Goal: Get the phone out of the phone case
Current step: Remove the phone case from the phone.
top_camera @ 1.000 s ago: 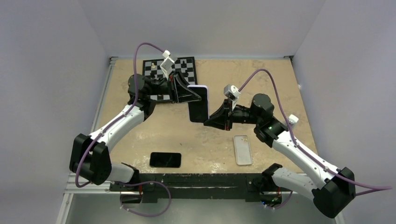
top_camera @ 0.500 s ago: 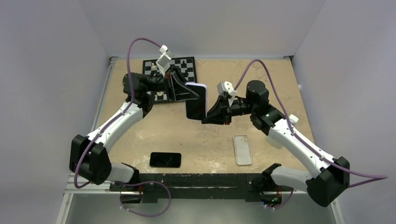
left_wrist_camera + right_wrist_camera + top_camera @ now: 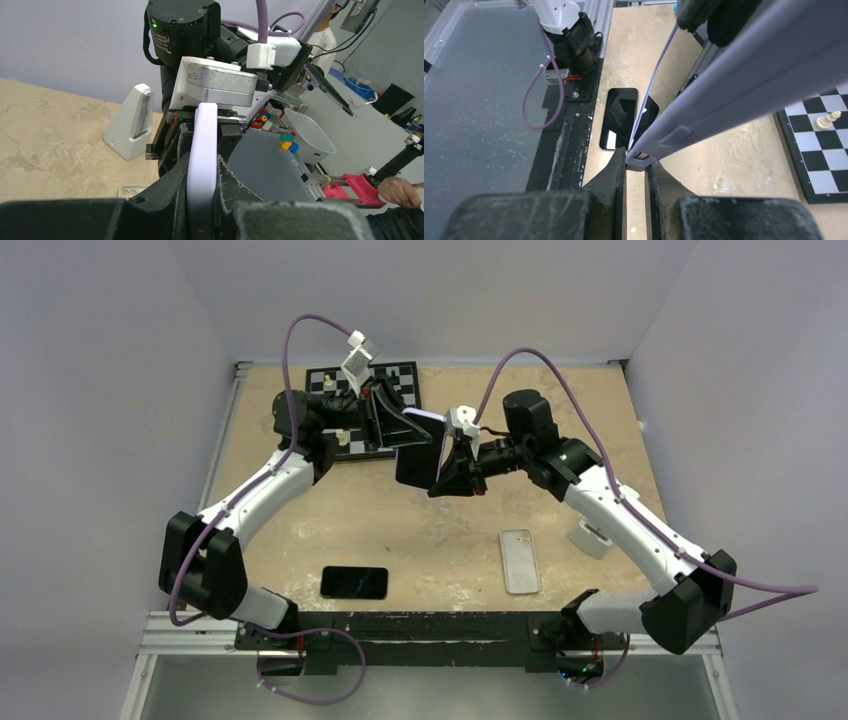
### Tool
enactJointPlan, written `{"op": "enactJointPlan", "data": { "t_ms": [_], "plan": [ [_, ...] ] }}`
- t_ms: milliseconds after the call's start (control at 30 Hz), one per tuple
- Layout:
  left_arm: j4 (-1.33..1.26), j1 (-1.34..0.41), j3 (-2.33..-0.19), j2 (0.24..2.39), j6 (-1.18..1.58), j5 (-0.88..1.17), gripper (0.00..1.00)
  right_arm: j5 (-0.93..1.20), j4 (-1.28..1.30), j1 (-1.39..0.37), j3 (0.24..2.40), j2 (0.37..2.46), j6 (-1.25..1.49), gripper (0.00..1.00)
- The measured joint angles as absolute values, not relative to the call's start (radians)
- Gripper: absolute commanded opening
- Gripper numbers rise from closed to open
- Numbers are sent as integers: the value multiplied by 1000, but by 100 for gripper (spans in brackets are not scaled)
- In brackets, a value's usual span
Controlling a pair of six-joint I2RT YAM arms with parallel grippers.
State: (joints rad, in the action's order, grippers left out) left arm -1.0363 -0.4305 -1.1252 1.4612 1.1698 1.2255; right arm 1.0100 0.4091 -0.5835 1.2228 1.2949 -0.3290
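Observation:
The phone in its lavender case (image 3: 420,443) is held up in the air over the middle of the table. My left gripper (image 3: 392,436) is shut on the case's edge; in the left wrist view the case (image 3: 204,135) stands upright between the left gripper's (image 3: 201,172) jaws. My right gripper (image 3: 441,468) is shut on the lower corner of the case from the right. In the right wrist view the case (image 3: 744,75) runs up and to the right from the right gripper's (image 3: 636,161) jaws, with a thin edge lifted off beside it.
A bare black phone (image 3: 354,582) and a clear case (image 3: 520,560) lie near the front of the table. A chessboard (image 3: 398,376) with pieces sits at the back left. A white stand (image 3: 590,538) is at the right. The black phone also shows in the right wrist view (image 3: 618,120).
My right gripper has turned, its jaws still closed on the case's lower corner. The cased phone has tilted slightly.

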Motion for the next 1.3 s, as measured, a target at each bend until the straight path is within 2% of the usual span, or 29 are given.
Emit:
{"op": "enactJointPlan", "data": {
  "t_ms": [333,567,700,900,1067,1300],
  "plan": [
    [-1098,-430,-1130,1497,1212,1223,0,861,511,-613,1261,1270,-380,0],
    [-1111,-433,-1146,1516,1281,1235,0,847,522,-638,1262,1253,-384,0],
    [-1148,-455,-1169,1522,1378,1242,0,857,519,-655,1251,1213,-376,0],
    [-1343,-460,-1152,1571,1630,1221,0,908,524,-671,1259,1205,-358,0],
    [-1310,-461,-1065,1519,1653,1172,0,945,542,-684,1256,1204,-340,0],
    [-1096,-500,-1036,1386,1521,1116,0,952,534,-721,1256,1157,-339,0]
  ]
}}
